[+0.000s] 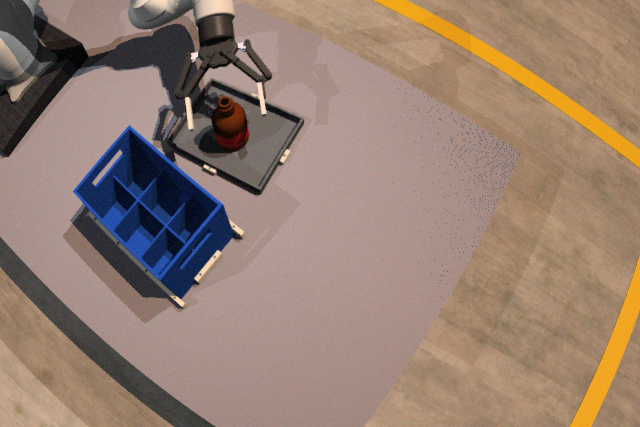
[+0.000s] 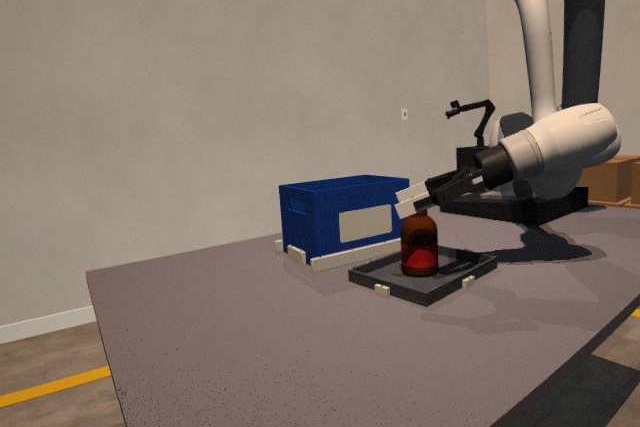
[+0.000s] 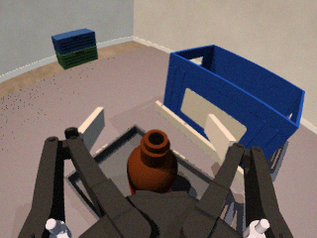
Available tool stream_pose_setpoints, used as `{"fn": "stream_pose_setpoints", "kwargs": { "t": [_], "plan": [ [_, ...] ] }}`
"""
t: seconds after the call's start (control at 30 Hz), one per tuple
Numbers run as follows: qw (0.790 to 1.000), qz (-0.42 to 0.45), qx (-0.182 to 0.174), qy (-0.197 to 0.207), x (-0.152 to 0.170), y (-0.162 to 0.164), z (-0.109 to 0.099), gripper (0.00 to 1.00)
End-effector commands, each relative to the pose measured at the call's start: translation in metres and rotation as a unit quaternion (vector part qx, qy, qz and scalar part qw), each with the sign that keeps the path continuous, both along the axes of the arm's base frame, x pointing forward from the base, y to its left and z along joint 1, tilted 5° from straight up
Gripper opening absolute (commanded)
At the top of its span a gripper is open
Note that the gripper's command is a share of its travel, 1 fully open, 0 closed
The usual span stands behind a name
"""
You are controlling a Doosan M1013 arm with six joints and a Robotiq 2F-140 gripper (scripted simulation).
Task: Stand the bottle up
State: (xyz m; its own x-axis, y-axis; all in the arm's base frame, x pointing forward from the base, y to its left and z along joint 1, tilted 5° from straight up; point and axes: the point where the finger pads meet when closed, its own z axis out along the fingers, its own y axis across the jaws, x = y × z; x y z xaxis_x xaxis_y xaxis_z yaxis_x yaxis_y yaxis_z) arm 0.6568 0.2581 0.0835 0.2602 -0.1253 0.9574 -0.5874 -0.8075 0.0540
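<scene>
Spread to full width and gripping nothing, the jaws of the gripper (image 3: 155, 134) flank the neck of the brown bottle (image 3: 153, 167), seen low in the centre of the wrist view, where the bottle's open mouth sits between the two pale pads with a gap on either side. Just beyond, at mid-frame in the side view, the bottle (image 2: 419, 250) stands upright on the dark tray (image 2: 381, 274), and the job looks all but finished. The risk now, to my eye, is a careless pull-back: a fingertip (image 1: 189, 113) clipping the neck could tip the bottle again or nudge the loose tray. From overhead, in the upper left, the pads straddle the bottle (image 1: 230, 122) with room to spare, while the side view alone shows them level with its mouth. Farther back stands the blue crate (image 2: 336, 215), near the tray but apart.
</scene>
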Motion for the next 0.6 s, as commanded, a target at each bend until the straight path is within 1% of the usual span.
{"fn": "stream_pose_setpoints", "kwargs": {
  "t": [0.0,0.57],
  "plan": [
    [1.0,0.0,0.0,0.0,0.0,0.0,0.002,1.0],
    [1.0,0.0,0.0,0.0,0.0,0.002,0.025,1.0]
  ]
}}
